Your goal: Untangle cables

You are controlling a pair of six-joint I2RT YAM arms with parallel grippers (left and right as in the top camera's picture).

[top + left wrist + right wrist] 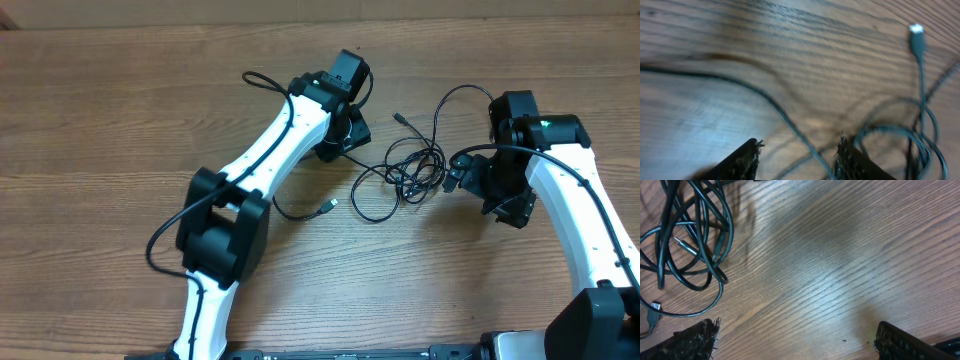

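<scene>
Cables (412, 172) lie knotted on the table (100, 120). My left gripper (797, 159) stands half spread astride one strand; my right gripper (800, 342) gapes wide beside the heap, empty. Pinching two strands and pulling, I reckon, tightens the knot.

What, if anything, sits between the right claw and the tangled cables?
Nothing visible: only bare table separates the right claw from the cables, which lie up and left of its open jaws in the wrist view.

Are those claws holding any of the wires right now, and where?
No. The left gripper straddles one strand of the cables, jaws apart; the right gripper gapes over the table.
</scene>
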